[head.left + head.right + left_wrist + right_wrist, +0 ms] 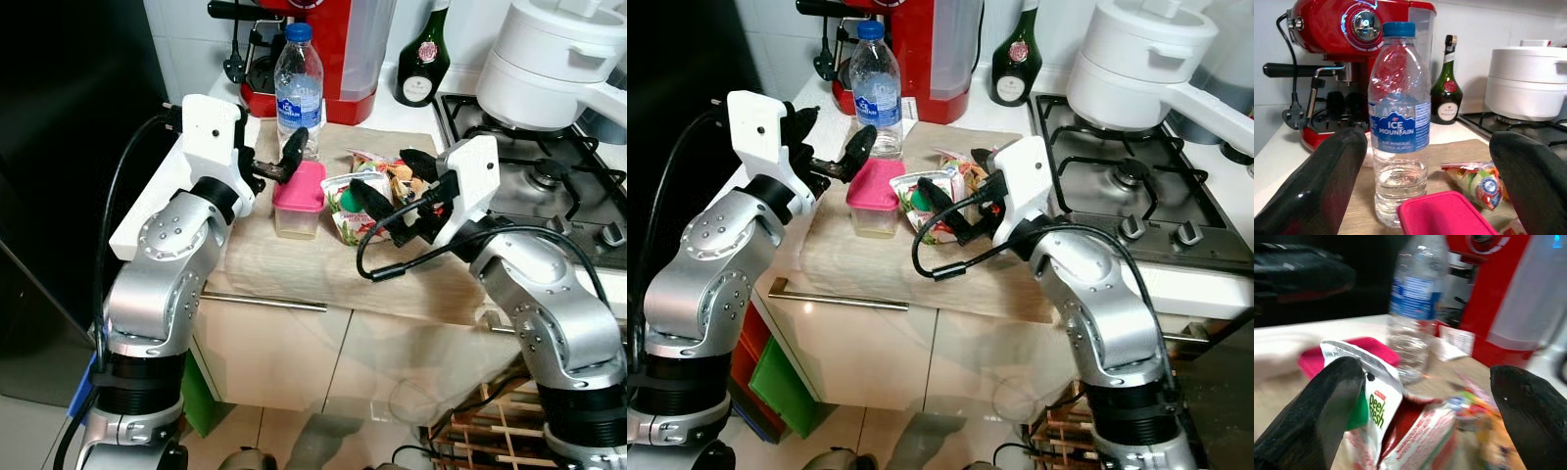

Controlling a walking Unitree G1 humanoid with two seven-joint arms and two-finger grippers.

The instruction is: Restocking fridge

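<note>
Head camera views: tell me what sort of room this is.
Most likely a home kitchen. A gas hob carries a white pot, a red coffee machine stands against the tiled wall, and a white counter sits over cabinets.

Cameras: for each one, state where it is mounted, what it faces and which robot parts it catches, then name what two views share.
Left eye view: head, looking down at the counter; both silver arms, left gripper, right gripper.
Right eye view: same head, same scene, slightly offset.
Left wrist view: along its open fingers at the water bottle and pink-lidded container.
Right wrist view: along its open fingers at a snack bag.
Shared: both wrist views show the bottle.
</note>
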